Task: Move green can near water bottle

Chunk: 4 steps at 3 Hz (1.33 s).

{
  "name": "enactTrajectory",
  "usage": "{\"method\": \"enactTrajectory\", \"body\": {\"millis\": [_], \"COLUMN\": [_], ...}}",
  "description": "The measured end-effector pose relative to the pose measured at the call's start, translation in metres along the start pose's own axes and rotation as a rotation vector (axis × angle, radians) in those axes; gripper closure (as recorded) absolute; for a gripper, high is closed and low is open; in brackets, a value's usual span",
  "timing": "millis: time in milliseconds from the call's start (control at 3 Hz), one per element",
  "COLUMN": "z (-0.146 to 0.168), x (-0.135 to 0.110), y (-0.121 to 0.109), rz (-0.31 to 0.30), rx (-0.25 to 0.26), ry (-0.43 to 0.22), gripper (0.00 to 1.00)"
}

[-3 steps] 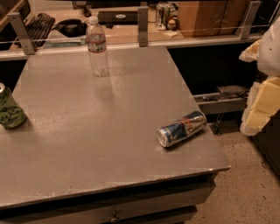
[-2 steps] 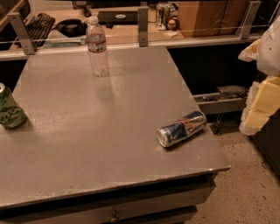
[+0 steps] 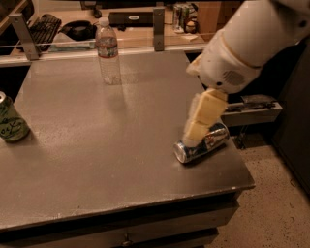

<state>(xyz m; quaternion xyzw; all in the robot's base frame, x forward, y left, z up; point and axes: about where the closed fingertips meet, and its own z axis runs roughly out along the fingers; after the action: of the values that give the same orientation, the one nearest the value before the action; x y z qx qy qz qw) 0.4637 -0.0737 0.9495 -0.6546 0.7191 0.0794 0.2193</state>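
One green can point(image 3: 10, 123) stands upright at the left edge of the grey table point(image 3: 97, 164), partly cut off by the edge of the view, its pale swirls facing out and a bit of silver top showing. Nothing touches it. Far from the green can, towards the back of the table and to its right, the water bottle point(image 3: 108, 51) stands upright with its white cap on and a band with red around it; whether anything is in it I cannot tell. Still farther from the green can, near the right front corner of the table, a blue-and-silver can point(image 3: 202, 144) lies on its side with its silver end turned towards the front edge. The gripper point(image 3: 194, 131) hangs right over that lying can, well apart from the green can, pale yellow and pointing downward, its tip at or above the can's upper side; whether it touches the can I cannot tell, but it is spread wide. The white arm point(image 3: 242, 48) reaches in from the upper right. Beyond the table, a desk point(image 3: 140, 34) carries a keyboard point(image 3: 41, 24) and more cans point(image 3: 181, 10).
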Motion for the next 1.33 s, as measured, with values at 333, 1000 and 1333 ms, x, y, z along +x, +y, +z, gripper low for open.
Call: {"method": "enactTrajectory", "body": {"millis": [333, 1000, 1333], "z": [0.052, 0.097, 0.096], "x": [-0.094, -0.203, -0.213], "y": [-0.002, 0.005, 0.003], "rz": [-0.092, -0.196, -0.22], "rx": [-0.079, -0.149, -0.148], "ry": [-0.179, -0.37, -0.411], "gripper": [0.0, 0.0, 0.0]}}
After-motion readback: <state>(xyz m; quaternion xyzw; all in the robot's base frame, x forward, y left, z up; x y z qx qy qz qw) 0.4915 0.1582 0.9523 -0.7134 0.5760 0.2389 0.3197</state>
